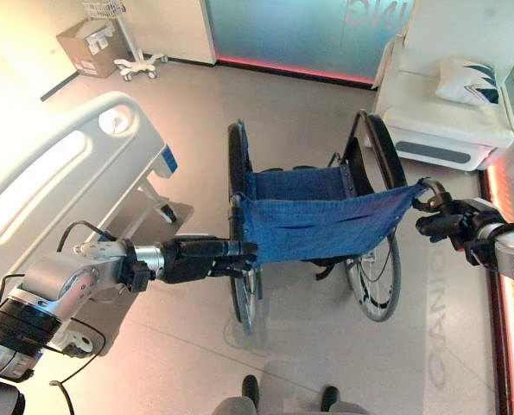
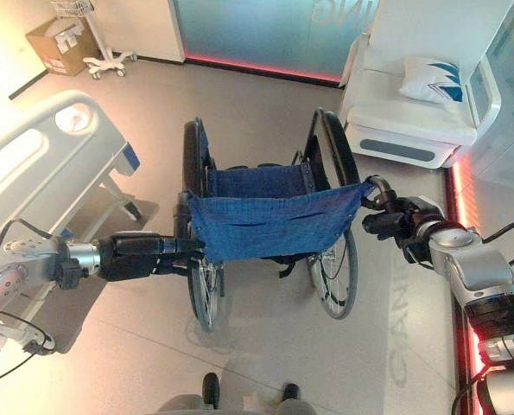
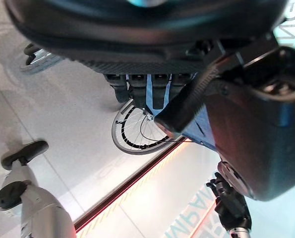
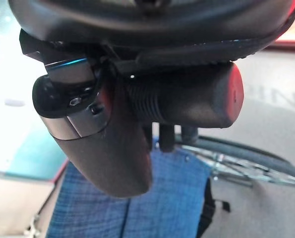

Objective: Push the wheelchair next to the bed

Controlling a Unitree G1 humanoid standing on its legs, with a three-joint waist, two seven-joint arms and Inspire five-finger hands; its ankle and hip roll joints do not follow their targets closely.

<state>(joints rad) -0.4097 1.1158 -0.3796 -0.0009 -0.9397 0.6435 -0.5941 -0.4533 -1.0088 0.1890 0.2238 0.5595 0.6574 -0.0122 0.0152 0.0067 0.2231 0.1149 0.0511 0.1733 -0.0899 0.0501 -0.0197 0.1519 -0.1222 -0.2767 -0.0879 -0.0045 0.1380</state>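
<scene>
The wheelchair (image 1: 313, 220) stands mid-floor with its blue cloth back towards me and its big wheels (image 2: 334, 259) on either side. The white bed (image 1: 58, 164) runs along the left, its foot end a short way from the chair's left wheel. My left hand (image 1: 200, 258) reaches in from the lower left and is open at the left push handle. My right hand (image 2: 395, 220) comes in from the right and is shut on the right push handle (image 4: 187, 99), whose black ribbed grip lies under the palm.
A white armchair (image 1: 447, 130) with a pillow (image 1: 468, 79) stands at the far right. At the back left are a cardboard box (image 1: 88, 43) and a wheeled stand (image 1: 140, 62). Bare floor lies between the wheelchair and the bed.
</scene>
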